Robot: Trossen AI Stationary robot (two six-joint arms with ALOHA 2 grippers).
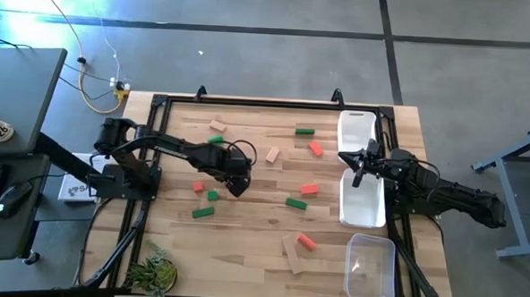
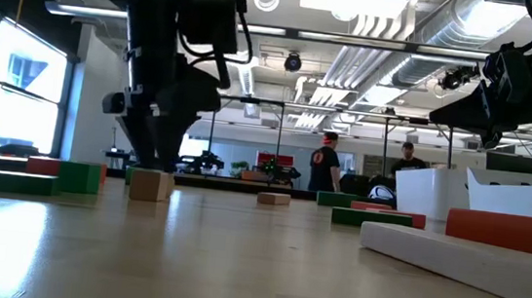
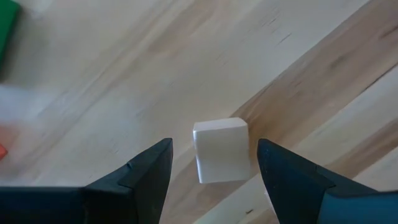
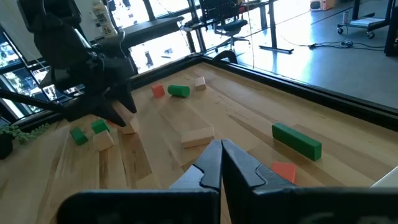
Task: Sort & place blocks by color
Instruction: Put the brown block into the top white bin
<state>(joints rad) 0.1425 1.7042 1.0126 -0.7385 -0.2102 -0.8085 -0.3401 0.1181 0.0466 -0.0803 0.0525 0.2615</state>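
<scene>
Green, red and tan blocks lie scattered flat on the wooden table (image 1: pixel 252 229). A tan cube (image 3: pixel 221 151) rests on the table at its middle left. My left gripper (image 3: pixel 214 165) is open and points down, with one finger on either side of the cube and a gap to each; the low view shows the cube (image 2: pixel 150 185) under the gripper (image 2: pixel 152 163). In the high view the left gripper (image 1: pixel 236 185) hides the cube. My right gripper (image 4: pixel 221 163) is shut and empty, level, above the white tray (image 1: pixel 363 206) at the right.
Close to the left gripper lie a red block (image 1: pixel 198 187) and green blocks (image 1: pixel 212 195), (image 1: pixel 203 212). More blocks include a red (image 1: pixel 309 190), a green (image 1: pixel 296 203) and a long tan bar (image 1: pixel 293 254). A clear tray (image 1: pixel 371 268) sits at the near right.
</scene>
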